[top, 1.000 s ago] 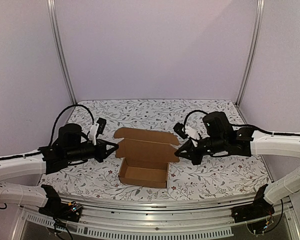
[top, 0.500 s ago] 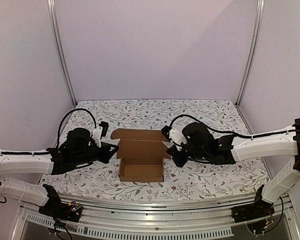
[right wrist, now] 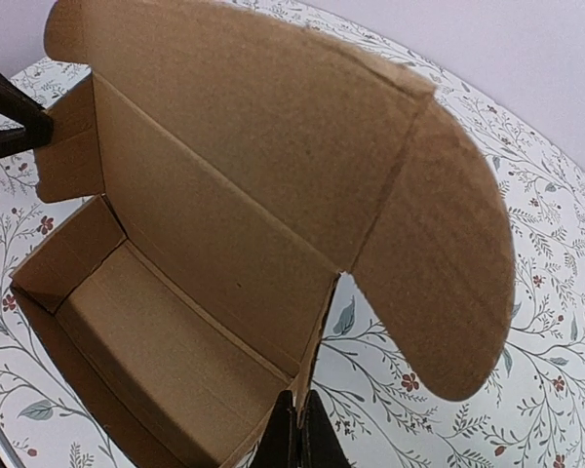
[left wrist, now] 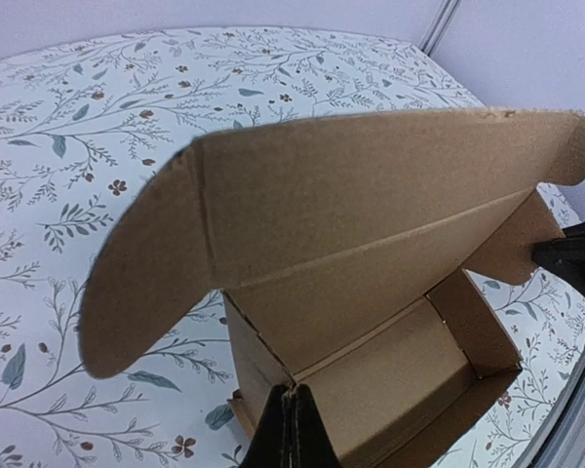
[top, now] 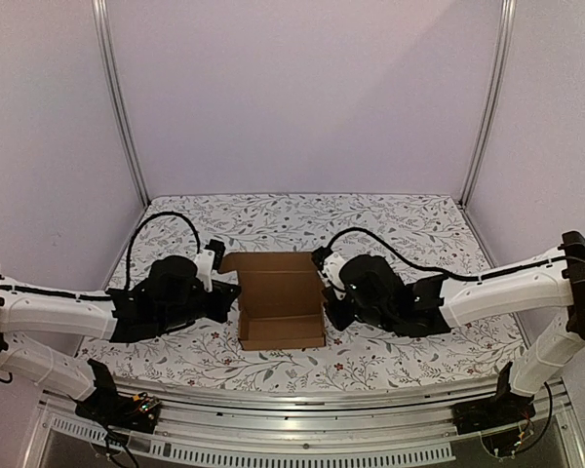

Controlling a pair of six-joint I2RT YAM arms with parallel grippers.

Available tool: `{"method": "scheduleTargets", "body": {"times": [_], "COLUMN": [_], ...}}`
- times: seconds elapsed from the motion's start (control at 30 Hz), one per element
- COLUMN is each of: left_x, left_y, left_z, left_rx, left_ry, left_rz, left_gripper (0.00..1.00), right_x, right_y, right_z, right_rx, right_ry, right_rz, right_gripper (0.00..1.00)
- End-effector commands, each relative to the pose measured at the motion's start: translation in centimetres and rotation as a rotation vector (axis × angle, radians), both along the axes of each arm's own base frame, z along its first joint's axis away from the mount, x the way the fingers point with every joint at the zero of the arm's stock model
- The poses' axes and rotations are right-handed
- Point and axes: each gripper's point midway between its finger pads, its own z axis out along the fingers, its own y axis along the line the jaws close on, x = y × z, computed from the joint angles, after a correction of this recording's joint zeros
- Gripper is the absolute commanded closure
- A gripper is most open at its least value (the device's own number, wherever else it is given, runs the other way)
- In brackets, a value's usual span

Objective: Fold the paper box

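The paper box [top: 281,310] is brown cardboard and stands open at the middle of the table, its lid raised behind the tray. My left gripper [top: 236,294] is shut, its tip against the box's left side wall. In the left wrist view the shut fingertips [left wrist: 291,414] meet the wall's top corner, with the paper box [left wrist: 370,253] spreading above. My right gripper [top: 325,297] is shut too and presses the right side wall. The right wrist view shows its tip [right wrist: 298,429] at that wall's edge under the lid [right wrist: 244,146]. Rounded ear flaps [right wrist: 439,263] hang from the lid's ends.
A floral cloth [top: 409,341] covers the table. Metal posts [top: 117,107] stand at the back corners before purple walls. An aluminium rail [top: 292,429] runs along the near edge. Black cables [top: 156,229] loop over both wrists.
Both arms have moved inward from either side until their shut tips reached the box. The side walls now stand upright, the tray looks narrower and the lid stands steeper.
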Motion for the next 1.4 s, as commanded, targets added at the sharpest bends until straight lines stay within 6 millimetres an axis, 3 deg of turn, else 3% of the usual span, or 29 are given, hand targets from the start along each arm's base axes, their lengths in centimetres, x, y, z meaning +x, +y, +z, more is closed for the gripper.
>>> {"method": "scheduleTargets", "body": {"times": [0.0, 0.3, 1.37], "left_x": [-1.0, -2.0, -5.8], "left_y": [-2.3, -3.6, -4.0], "left_z": [0.5, -0.5, -2.5], "left_rx": [-0.008, 0.037, 0.082], "left_ry": [-0.009, -0.007, 0.026], "left_rz": [-0.045, -0.078, -0.131], "left_gripper": [1.00, 1.00, 1.00], "right_x": [-0.6, -1.4, -4.6], "right_y": [2.4, 2.3, 3.0], "right_z": [1.3, -0.1, -2.3], "right_rx": [0.094, 0.087, 0.127], "right_ry": [-0.028, -0.030, 0.038], "right_rz": [0.003, -0.048, -0.092], "right_gripper": [1.00, 1.00, 1.00]}}
